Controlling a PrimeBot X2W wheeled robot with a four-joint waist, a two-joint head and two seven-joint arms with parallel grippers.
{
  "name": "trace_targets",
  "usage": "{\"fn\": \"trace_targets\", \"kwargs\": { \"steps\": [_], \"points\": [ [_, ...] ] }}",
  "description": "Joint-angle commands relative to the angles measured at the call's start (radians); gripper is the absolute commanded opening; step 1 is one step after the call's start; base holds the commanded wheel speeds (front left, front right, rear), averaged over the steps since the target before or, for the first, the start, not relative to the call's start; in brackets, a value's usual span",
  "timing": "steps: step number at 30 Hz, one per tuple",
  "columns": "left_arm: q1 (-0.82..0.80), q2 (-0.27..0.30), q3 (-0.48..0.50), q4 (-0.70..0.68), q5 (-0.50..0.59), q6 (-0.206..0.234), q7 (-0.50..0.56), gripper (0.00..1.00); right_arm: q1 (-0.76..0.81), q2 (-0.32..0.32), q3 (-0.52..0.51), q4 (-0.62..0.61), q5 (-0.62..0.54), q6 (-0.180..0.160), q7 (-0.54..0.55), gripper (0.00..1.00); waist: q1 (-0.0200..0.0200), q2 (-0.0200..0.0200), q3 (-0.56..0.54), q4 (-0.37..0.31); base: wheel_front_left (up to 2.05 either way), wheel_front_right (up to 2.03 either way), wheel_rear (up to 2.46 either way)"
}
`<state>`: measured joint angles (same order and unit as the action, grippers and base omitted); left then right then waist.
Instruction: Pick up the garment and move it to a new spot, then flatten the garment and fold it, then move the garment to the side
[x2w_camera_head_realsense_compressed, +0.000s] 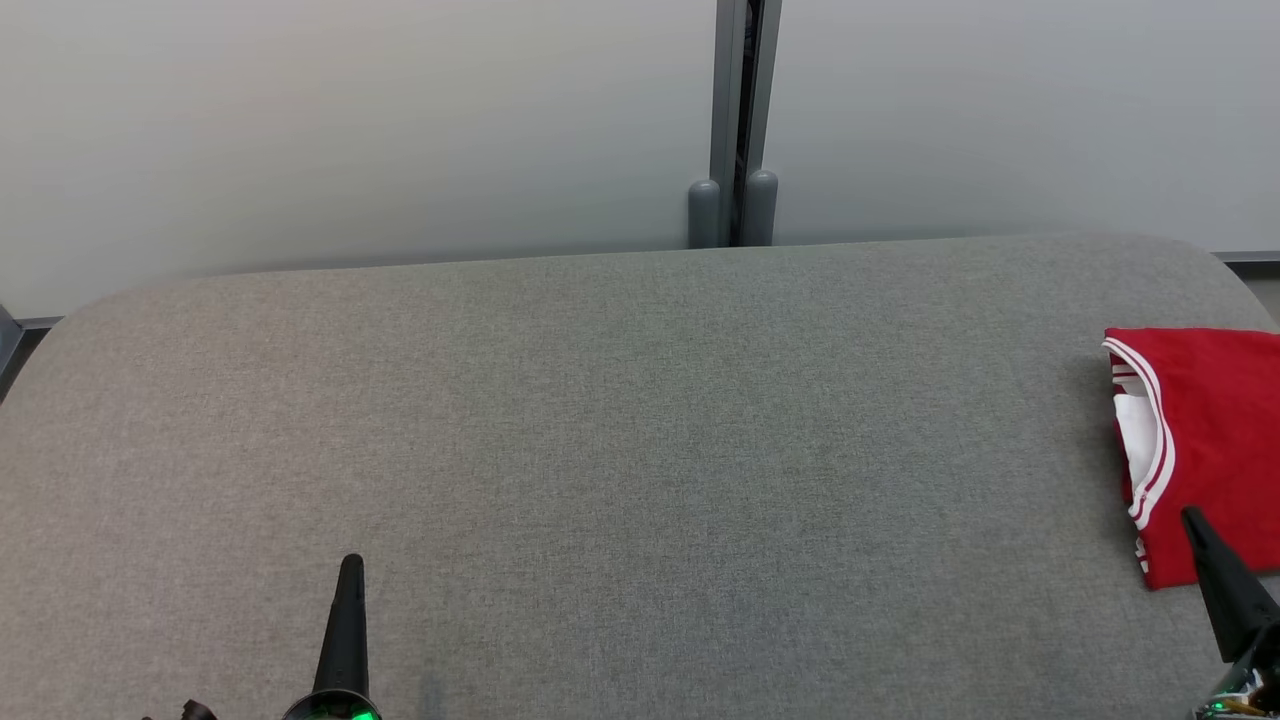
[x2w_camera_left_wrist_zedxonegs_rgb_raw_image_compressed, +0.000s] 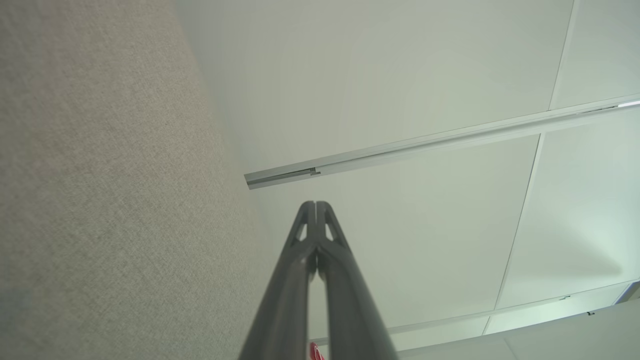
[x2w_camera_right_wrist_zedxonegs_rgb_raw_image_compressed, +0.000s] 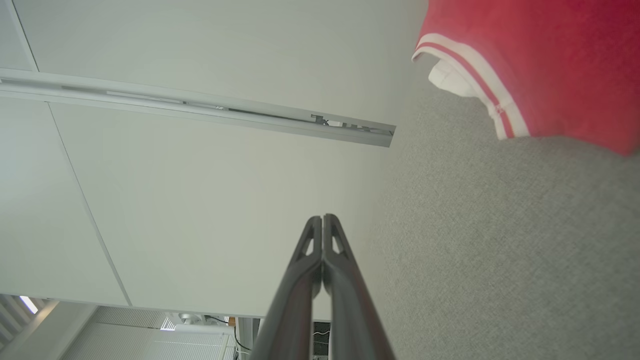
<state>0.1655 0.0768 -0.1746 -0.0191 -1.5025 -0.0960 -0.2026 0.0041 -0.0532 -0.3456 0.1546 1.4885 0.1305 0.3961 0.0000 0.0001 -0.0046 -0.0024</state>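
**Folded shirt at 3 o'clock, both claws pinched together**

In the head view, at 3 o'clock on the grey cloth-covered desk: a red shirt, folded into a flat packet. White-striped trim and a patch of white lining turned toward 9 o'clock. Cut off by the picture's edge on its outer side. Lying near the desk's rounded corner at 2 o'clock.

At 7 o'clock, the left claw: dark fingers pressed together, pointing to 12 o'clock, holding nothing, well apart from the shirt. In the left wrist view, the left claw again with tips touching, bare desk cloth toward 9 o'clock and pale wall panels beyond.

At 4 o'clock of the head view, the right claw: fingers together, empty, leaning toward 11 o'clock. Tip showing in front of the shirt's near edge; well above it, not touching it. In the right wrist view, the right claw with tips pressed against each other, the shirt up at 1 o'clock with its striped trim showing, and grey desk cloth below it.

Behind the desk at 12 o'clock: a pale wall and a grey upright post.
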Motion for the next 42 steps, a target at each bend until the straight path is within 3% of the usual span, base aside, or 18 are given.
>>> {"fn": "trace_targets", "kwargs": {
  "steps": [1, 19, 42],
  "points": [
    [-0.016, -0.001, 0.008, -0.005, -0.012, -0.008, -0.001, 0.0, -0.015, -0.002, -0.006, 0.002, 0.017, 0.0, 0.006, 0.0, 0.0, -0.0001, 0.0, 0.0, 0.0, 0.0, 0.0],
    [-0.017, -0.029, 0.016, -0.009, -0.099, -0.04, -0.004, 0.0, -0.02, 0.002, -0.036, 0.01, 0.135, 0.0, 0.048, 0.0, 0.0, -0.0001, 0.008, 0.003, 0.0, 0.0, 0.0],
    [-0.016, -0.028, 0.015, -0.009, -0.097, -0.04, -0.004, 0.0, -0.019, 0.001, -0.035, 0.009, 0.13, 0.0, 0.046, 0.0, 0.0, -0.0001, 0.008, 0.003, 0.0, 0.0, 0.0]
  ]
}}
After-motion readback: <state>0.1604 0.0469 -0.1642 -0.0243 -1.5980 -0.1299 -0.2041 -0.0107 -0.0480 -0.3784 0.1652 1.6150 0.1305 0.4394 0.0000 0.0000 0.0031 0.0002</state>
